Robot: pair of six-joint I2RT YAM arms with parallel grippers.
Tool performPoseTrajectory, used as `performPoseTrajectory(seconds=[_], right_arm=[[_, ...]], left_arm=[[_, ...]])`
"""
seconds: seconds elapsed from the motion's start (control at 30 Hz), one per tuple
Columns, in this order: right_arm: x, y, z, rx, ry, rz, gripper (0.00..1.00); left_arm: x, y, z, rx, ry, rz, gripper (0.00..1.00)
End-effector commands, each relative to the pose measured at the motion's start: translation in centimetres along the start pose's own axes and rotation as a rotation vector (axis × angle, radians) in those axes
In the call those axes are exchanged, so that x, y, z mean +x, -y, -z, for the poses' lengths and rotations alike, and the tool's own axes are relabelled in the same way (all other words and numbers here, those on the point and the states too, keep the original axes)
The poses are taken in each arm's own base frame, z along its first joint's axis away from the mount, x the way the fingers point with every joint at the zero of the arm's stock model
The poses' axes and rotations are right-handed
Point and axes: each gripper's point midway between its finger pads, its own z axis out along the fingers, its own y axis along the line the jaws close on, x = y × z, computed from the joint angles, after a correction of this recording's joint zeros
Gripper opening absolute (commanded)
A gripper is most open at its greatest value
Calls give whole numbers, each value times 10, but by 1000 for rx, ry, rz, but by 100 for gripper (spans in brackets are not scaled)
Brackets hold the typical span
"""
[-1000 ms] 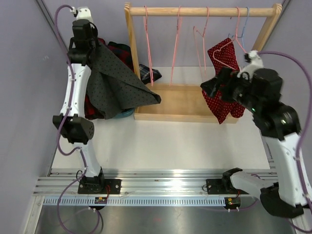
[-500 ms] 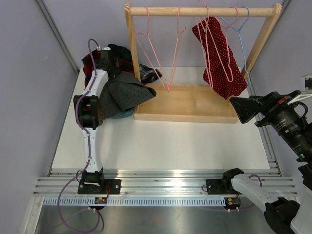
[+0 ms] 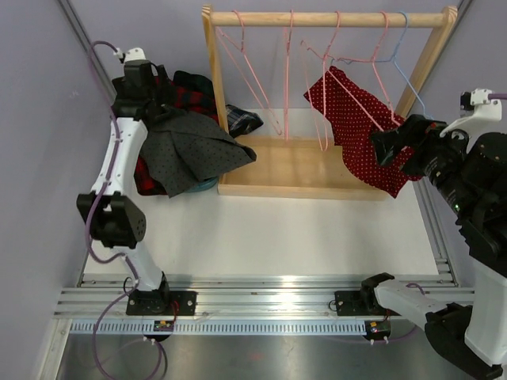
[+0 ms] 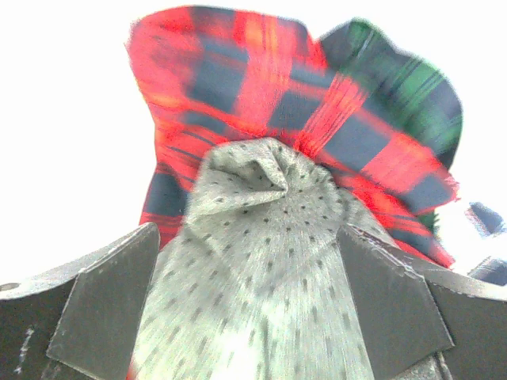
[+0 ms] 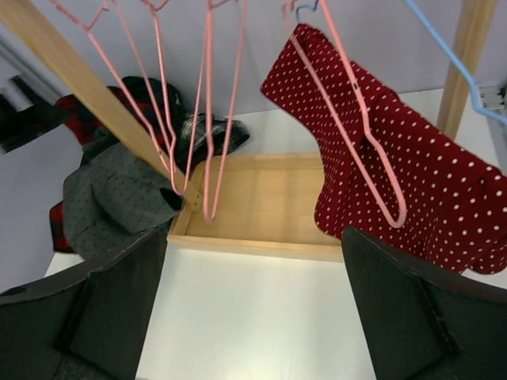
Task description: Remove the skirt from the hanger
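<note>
In the top view we see soft, even light with only faint shadows on the white table (image 3: 277, 237), and glare along the metal rail (image 3: 285, 299) at the bottom. In the left wrist view the background burns out to white and the plaid cloth (image 4: 261, 87) is smeared with blur. In the right wrist view the red dotted skirt (image 5: 428, 174) is crisp.

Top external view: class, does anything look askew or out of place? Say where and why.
The red polka-dot skirt looks askew. It hangs at the right of the wooden rack on a tilted pink hanger, draped diagonally and bunched to one side rather than hanging level.
</note>
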Motion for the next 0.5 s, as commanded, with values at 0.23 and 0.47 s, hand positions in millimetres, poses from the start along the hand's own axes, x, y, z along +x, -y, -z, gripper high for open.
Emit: performPoseTrajectory(seconds=[0.23,0.47], right_arm=[[-55,28,-38,234,139,53,99],[-75,34,-66,317,166,106,94]], left_arm=[[-9,-43,173,72,210,91,99],[76,-53,215,179,151,89,99]])
